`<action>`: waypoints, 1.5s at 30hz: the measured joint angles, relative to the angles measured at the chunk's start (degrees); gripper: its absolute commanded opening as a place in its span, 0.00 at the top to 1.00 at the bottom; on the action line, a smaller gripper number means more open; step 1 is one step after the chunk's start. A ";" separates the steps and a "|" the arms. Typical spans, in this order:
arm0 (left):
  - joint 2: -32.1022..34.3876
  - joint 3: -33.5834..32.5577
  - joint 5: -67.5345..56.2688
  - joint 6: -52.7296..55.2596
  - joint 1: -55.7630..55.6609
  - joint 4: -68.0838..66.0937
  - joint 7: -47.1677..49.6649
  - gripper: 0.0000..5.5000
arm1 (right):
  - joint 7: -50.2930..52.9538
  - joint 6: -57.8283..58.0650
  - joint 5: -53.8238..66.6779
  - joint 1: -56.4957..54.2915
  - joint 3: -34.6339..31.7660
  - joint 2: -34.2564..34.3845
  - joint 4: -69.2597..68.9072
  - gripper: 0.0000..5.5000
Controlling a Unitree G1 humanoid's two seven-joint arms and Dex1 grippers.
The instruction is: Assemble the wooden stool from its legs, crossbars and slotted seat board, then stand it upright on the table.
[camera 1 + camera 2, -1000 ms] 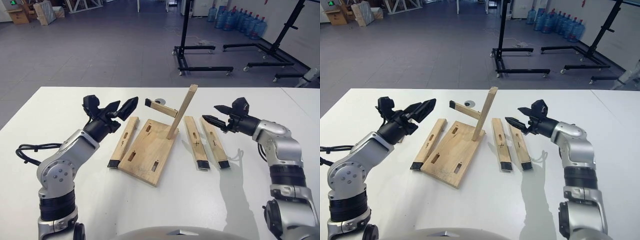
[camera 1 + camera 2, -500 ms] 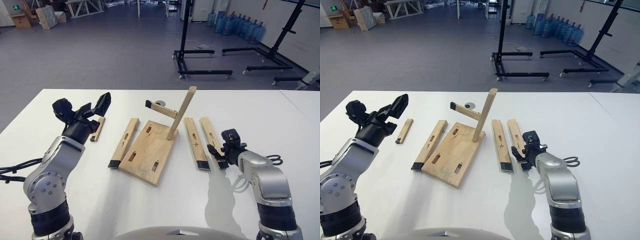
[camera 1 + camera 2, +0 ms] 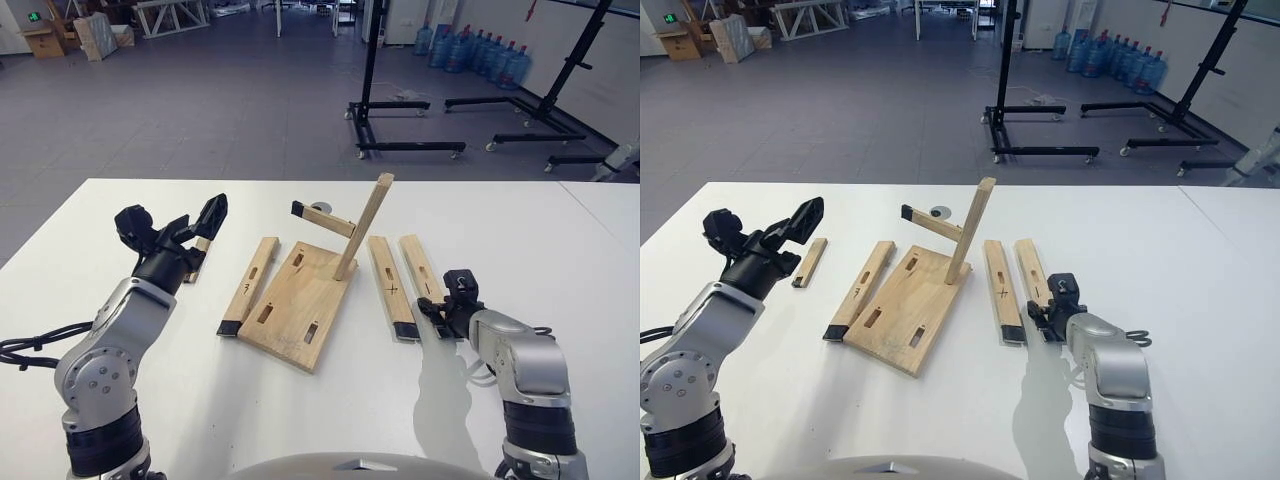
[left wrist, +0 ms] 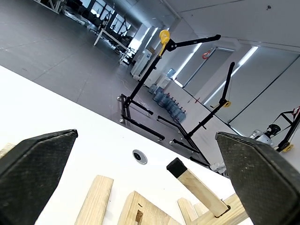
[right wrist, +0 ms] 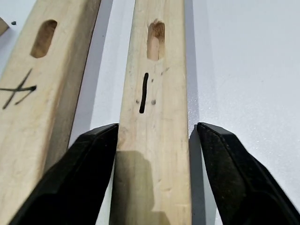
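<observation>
The slotted seat board (image 3: 290, 312) lies flat mid-table. One leg (image 3: 365, 222) stands tilted in it and carries a black-tipped crossbar (image 3: 322, 217). Another leg (image 3: 250, 283) lies left of the board, and two more (image 3: 386, 285) (image 3: 418, 266) lie to its right. My right gripper (image 5: 157, 129) is closing, low over the rightmost leg (image 5: 152, 117) near its black-capped end, with a finger close on each side. My left gripper (image 3: 193, 228) is open above a short crossbar (image 3: 810, 262) at the left. The wrist view looks between its fingers (image 4: 33, 164) toward the crossbar tip (image 4: 194, 185).
A round grommet hole (image 3: 320, 204) sits in the table behind the board. Cables (image 3: 25, 350) trail beside the left arm and the right arm (image 3: 540, 330). Black wheeled stands (image 3: 405, 100) are on the floor beyond the far edge.
Both arms moved. My right gripper dropped down to the near end of the rightmost leg. My left gripper swung out left, then came back slightly over the short crossbar.
</observation>
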State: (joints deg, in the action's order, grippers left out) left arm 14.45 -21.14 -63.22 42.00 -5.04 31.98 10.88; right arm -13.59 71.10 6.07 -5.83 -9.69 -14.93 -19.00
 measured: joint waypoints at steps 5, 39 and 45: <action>0.00 0.22 0.74 -0.77 0.06 -0.53 0.58 0.02 | 0.97 5.55 0.70 -0.86 -0.58 0.10 -1.55 0.64; 10.06 10.53 -43.86 3.67 -23.30 -12.50 -16.67 0.02 | -30.18 12.17 66.97 -31.32 -10.91 -8.78 6.95 0.64; 8.40 12.51 -44.98 2.65 -24.96 -14.00 -13.54 0.02 | -26.16 10.08 71.96 -30.30 -8.82 -7.75 6.12 0.64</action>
State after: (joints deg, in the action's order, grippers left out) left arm 22.85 -8.64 -108.20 44.64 -30.00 17.98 -2.66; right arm -39.75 81.17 78.03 -36.13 -18.51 -22.69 -12.87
